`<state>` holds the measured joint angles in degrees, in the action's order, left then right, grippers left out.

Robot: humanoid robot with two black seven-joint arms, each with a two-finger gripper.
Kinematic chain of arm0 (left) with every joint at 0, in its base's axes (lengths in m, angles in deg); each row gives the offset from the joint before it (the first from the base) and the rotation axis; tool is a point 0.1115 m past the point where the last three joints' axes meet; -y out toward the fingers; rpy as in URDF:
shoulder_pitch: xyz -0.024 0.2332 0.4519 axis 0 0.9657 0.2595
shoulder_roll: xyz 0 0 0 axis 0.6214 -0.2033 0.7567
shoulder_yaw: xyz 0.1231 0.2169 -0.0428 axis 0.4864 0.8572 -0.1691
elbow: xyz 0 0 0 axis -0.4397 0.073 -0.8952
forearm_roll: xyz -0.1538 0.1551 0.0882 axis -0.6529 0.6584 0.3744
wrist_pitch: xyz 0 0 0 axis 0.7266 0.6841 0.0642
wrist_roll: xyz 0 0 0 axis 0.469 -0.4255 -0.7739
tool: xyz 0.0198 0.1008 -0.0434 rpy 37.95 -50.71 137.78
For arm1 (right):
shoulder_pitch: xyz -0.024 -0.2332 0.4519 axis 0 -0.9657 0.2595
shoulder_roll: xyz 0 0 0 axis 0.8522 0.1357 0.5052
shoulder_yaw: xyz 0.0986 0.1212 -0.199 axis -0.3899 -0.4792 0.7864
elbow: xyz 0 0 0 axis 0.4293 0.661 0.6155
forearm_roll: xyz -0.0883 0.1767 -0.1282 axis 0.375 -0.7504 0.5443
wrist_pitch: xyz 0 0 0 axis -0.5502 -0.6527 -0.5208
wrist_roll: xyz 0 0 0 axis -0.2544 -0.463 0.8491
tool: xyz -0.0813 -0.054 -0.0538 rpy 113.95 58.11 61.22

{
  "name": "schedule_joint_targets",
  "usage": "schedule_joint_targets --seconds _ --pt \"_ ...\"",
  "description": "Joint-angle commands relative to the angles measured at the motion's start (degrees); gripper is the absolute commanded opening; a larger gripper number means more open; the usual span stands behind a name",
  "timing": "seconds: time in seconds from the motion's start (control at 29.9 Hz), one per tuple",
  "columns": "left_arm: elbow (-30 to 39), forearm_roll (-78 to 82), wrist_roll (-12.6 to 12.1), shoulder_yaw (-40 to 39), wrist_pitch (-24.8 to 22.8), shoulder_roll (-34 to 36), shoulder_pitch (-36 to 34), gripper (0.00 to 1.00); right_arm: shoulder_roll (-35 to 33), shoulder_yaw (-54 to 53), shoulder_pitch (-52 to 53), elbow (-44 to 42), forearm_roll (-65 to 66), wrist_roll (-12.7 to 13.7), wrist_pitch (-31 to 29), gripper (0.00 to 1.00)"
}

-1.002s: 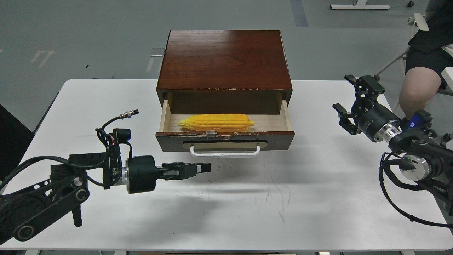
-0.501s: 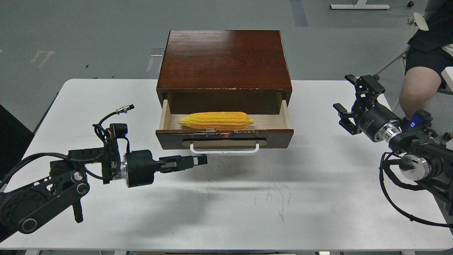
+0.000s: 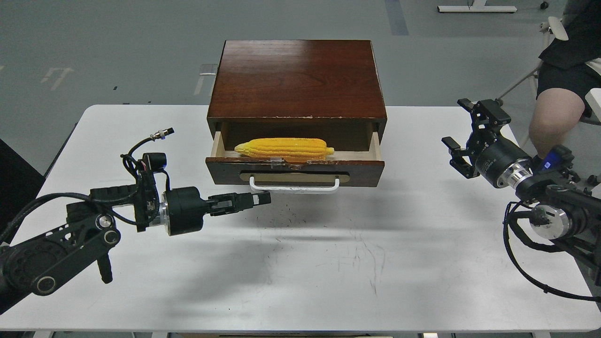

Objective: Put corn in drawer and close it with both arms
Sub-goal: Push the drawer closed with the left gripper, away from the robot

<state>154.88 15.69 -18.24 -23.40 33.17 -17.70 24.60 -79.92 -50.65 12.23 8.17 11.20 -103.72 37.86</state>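
Note:
The yellow corn [image 3: 284, 148] lies lengthwise inside the drawer [image 3: 295, 172], pointed end to the left. The drawer stands partly open in the dark red-brown cabinet [image 3: 297, 80], its pale inside showing. My left gripper [image 3: 264, 199] is shut and empty, its fingertips against the left end of the white bar handle [image 3: 294, 187]. My right gripper [image 3: 462, 136] is open and empty, held above the table well to the right of the cabinet.
The white table [image 3: 328, 263] carries only the cabinet. A seated person's leg [image 3: 556, 119] and a chair are just past the table's far right corner, close behind my right arm. Grey floor lies beyond.
My left gripper has moved forward against the handle, and the drawer has slid back into the cabinet by about a third of its opening. The right arm has not moved.

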Motion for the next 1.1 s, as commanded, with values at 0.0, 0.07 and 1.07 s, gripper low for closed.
schedule_joint_targets --seconds 0.0,0.07,1.07 --pt "-1.28 -0.99 0.01 0.10 0.01 -0.01 -0.96 0.00 -0.05 -0.03 0.00 0.00 0.00 0.00 0.07 1.00" --pt "-1.98 -1.79 0.01 0.10 0.01 -0.09 -1.49 0.00 -0.05 -0.03 0.00 0.00 0.00 0.00 0.16 1.00" --pt "-11.65 -1.96 0.01 0.37 0.01 -5.98 -7.46 0.00 -0.75 -0.11 -0.88 -0.44 0.00 0.00 0.69 1.00"
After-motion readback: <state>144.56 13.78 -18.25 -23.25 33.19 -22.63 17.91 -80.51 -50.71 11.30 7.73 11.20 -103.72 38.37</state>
